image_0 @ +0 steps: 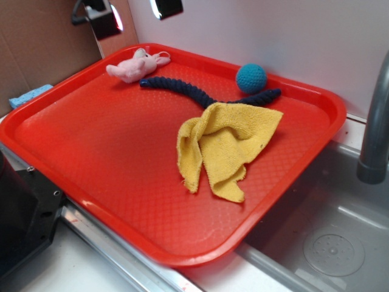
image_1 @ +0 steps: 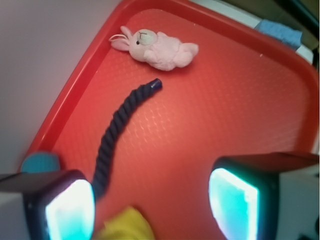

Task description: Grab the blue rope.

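The blue rope (image_0: 176,87) is a dark navy twisted cord lying curved across the back of the red tray (image_0: 91,158). Its middle is hidden under the crumpled yellow cloth (image_0: 228,146), and its far end pokes out by the teal ball (image_0: 251,78). My gripper (image_0: 135,12) hangs high over the tray's back edge, only partly in frame. In the wrist view the gripper (image_1: 152,205) is open and wide, with bare tray and the yellow cloth's tip between the pads. The rope (image_1: 117,125) runs down just inside the left finger (image_1: 67,210), not held.
A pink plush bunny (image_0: 137,66) lies beside the rope's left end. A blue sponge (image_0: 27,95) sits off the tray at the left. A sink basin (image_0: 328,243) and grey faucet (image_0: 374,134) are at the right. A white wall stands behind.
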